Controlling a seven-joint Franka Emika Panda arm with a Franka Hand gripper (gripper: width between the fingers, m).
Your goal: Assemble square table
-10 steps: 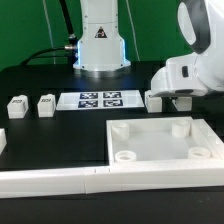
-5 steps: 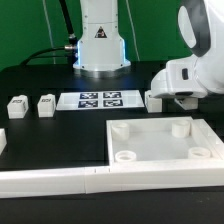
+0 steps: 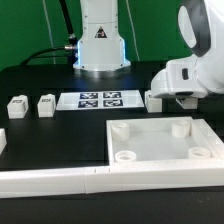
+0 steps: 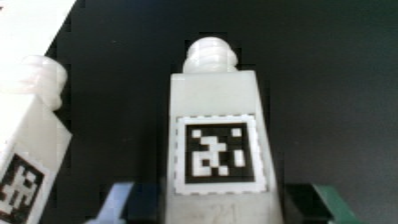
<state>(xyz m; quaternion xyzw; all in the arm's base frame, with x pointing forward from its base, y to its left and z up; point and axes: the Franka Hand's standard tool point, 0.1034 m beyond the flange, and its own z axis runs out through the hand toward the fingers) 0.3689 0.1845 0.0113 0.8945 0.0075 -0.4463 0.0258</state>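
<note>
The gripper (image 4: 215, 205) clamps a leg post (image 4: 217, 110) just behind the square top (image 3: 160, 146); best lift straight up, avoiding any tilt.

Smooth white plastic leg post (image 4: 214, 110) and square top (image 3: 160, 140); matt black table (image 3: 60, 125).

Bright, even light fills the exterior view. The arm's white shell (image 3: 195, 70) at two o'clock glares, and the square top (image 3: 160, 140) stands out sharply against the matte black table (image 3: 40, 140). The wrist view is soft, with the leg post (image 4: 217, 110) blurred at its tip.
</note>
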